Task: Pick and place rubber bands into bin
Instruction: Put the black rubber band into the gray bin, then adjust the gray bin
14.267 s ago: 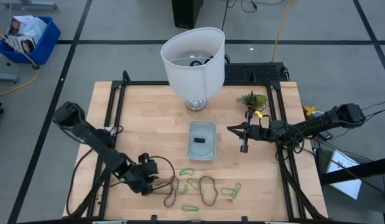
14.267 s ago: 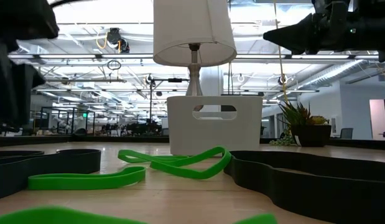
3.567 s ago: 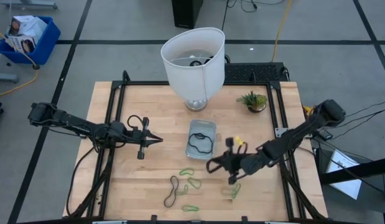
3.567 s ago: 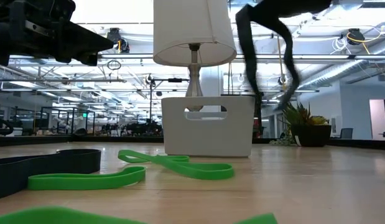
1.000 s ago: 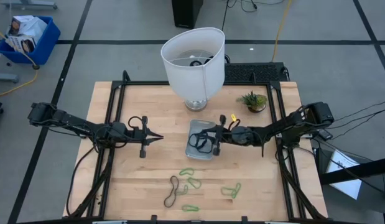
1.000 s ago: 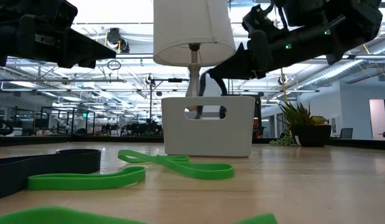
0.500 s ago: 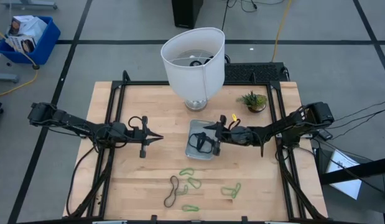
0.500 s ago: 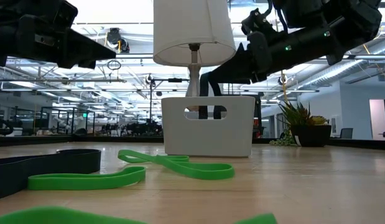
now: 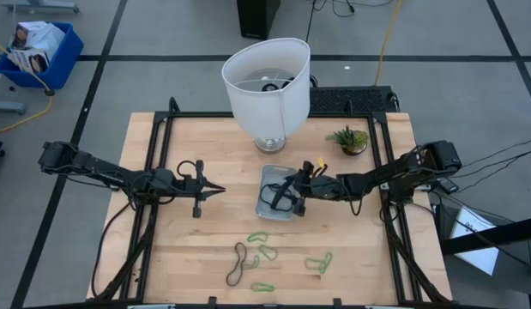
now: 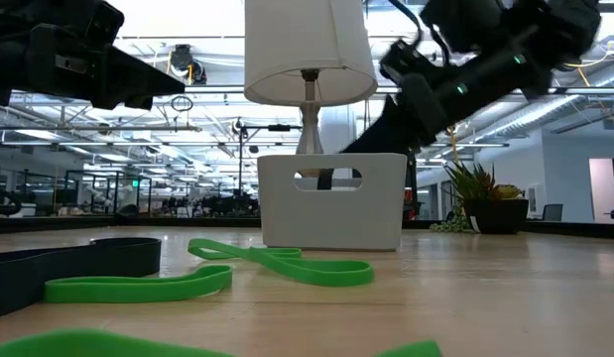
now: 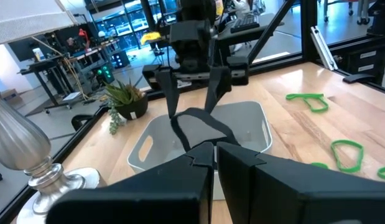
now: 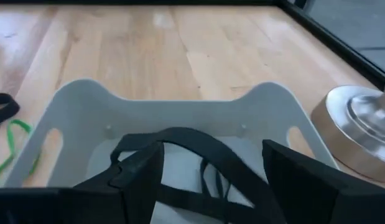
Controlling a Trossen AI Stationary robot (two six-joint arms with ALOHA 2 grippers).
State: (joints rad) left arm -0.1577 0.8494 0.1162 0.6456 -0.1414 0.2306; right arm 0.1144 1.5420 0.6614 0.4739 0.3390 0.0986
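Nearest the desk's (image 9: 205, 150) front edge, at roughly 6 o'clock from its middle, loose rubber bands (image 9: 263, 255) lie scattered: one black loop (image 9: 237, 264) and several light-green ones, with another green pair (image 9: 319, 263) off at about 5 o'clock; the low view shows green loops (image 10: 277, 263) and a black band (image 10: 68, 260) flat on the wood. Further in, near desk centre, sits the bin (image 9: 267, 206), with black bands already inside it (image 12: 192, 149). Right pincer (image 9: 291, 193) reaches in from 3 o'clock and sits over the bin, fingers (image 12: 139, 168) spread apart with a black band draped across them and hanging into the bin; left wrist view shows the same, the two fingers (image 11: 169, 87) parted over the tray. Left pincer (image 9: 215, 191) waits at about 9 o'clock from the bin, well apart from it, raised above the desk, fingers (image 11: 198, 163) closed together on nothing. Beyond the bin, at 12 o'clock, a big white lampshade (image 9: 267, 79) on a metal base (image 9: 269, 144); at about 1 o'clock, a small potted plant (image 9: 348, 137).
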